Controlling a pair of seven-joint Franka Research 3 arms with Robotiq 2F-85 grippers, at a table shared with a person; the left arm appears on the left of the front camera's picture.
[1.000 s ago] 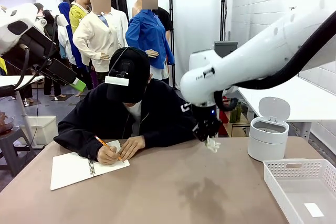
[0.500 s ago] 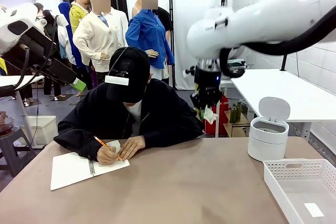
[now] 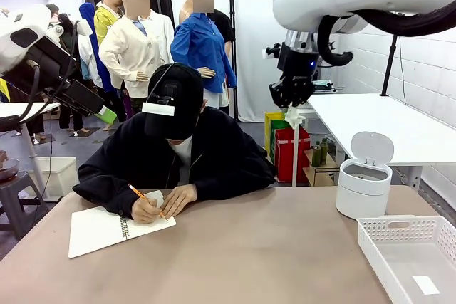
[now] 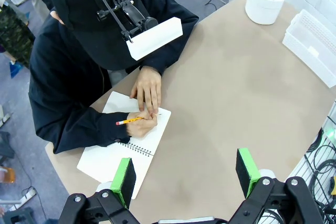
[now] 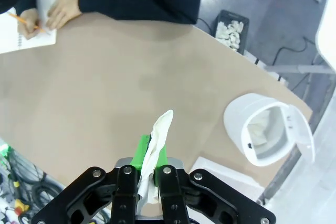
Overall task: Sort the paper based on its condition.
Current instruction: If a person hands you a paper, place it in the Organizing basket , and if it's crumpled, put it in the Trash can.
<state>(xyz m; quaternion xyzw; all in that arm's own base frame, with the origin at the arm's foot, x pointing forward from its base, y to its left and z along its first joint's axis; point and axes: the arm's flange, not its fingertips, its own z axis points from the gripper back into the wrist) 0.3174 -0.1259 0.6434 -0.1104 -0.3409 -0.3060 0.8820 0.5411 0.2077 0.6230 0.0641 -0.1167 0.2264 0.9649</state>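
Crumpled white paper scrap [image 5: 156, 148] pinched between right gripper [image 5: 148, 174] fingers, high above brown tabletop [image 3: 271, 247]. Light, soft, crushable; hangs limp, edge grip adequate. Small white lidded bin [image 3: 363, 184] open, near white slotted tray [image 3: 413, 254]. Left gripper [image 4: 186, 174] fingers wide, holding nothing.

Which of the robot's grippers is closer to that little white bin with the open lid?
Right. The right gripper, pinching crumpled paper, hangs high just left of the bin; the left gripper hovers near the notebook, across the table.

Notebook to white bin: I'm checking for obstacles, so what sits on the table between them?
Nothing: the left wrist view shows bare tabletop between the notebook and the white bin.
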